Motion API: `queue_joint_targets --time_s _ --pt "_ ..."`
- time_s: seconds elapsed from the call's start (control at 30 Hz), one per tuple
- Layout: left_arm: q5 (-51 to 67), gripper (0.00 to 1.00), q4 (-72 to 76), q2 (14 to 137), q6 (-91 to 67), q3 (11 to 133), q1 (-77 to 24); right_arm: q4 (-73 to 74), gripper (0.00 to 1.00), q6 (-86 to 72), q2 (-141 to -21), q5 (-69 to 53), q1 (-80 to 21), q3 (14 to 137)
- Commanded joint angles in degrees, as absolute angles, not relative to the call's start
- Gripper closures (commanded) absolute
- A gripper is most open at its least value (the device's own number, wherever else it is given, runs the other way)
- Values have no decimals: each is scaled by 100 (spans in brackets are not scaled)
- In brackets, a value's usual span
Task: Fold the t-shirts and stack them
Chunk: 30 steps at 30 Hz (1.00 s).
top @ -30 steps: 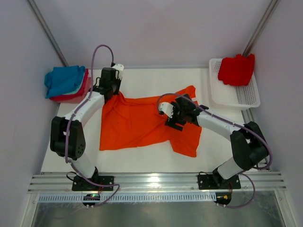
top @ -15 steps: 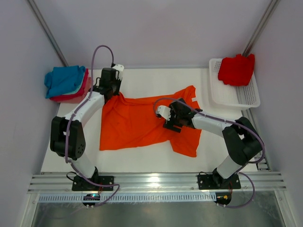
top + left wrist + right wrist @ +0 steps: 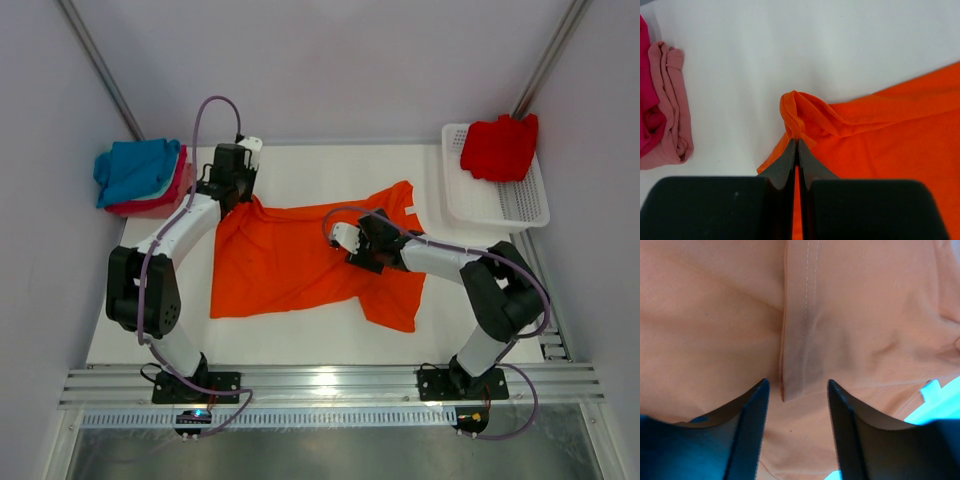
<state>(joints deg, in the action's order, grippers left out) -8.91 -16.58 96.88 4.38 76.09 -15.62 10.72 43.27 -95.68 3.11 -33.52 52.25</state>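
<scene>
A bright orange t-shirt (image 3: 290,260) lies spread out on the white table. My left gripper (image 3: 232,196) is at its far left corner, shut on a bunched fold of the orange cloth (image 3: 805,112), with the jaws pressed together (image 3: 797,142). My right gripper (image 3: 362,248) sits low over the right side of the shirt. It is open (image 3: 796,390), and a stitched hem edge (image 3: 802,335) lies on the cloth between the fingertips. A red t-shirt (image 3: 499,147) rests in the basket. Folded t-shirts, teal over pink and red (image 3: 138,172), lie at the far left.
The white mesh basket (image 3: 495,208) stands at the back right beside the wall. The edge of the pink folded bundle (image 3: 671,117) shows left of my left gripper. Grey walls close in the table on three sides, and a metal rail (image 3: 330,385) runs along the near edge.
My right gripper has shifted a little left and down onto the orange shirt, and its jaws have narrowed. The left gripper and its held corner have not moved.
</scene>
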Motion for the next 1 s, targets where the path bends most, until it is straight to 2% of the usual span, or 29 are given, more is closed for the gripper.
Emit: queue_joint_targets --time_s 0.0,0.03,0.1,0.13,0.27,0.57,0.8,0.97 --pt "-774 100 -1582 9668 308 7778 -1564 949 48 4254 -9677 369 -3349 5282" --pt "-765 100 -1582 9677 308 7770 -1564 967 61 4263 -9703 378 -3349 5300" --pt "-738 100 -1591 9685 308 7770 -1564 1028 73 4280 -9799 413 -3349 5352" --pt "-738 100 -1600 9686 316 7761 -1564 1020 82 4263 -9826 448 -3349 5370" --pt "-738 100 -1600 9694 325 7752 -1573 984 97 4219 -9905 580 -3349 5423" --pt "-729 100 -1591 9686 369 7726 -1564 904 97 4166 -9546 1001 -3349 5554" --pt "-721 100 -1608 9668 369 7769 -1564 1705 97 3973 -8834 1283 -3349 6828" --pt "-1131 100 -1565 9624 483 7805 -1564 1303 97 4157 -8640 1730 -3349 7312"
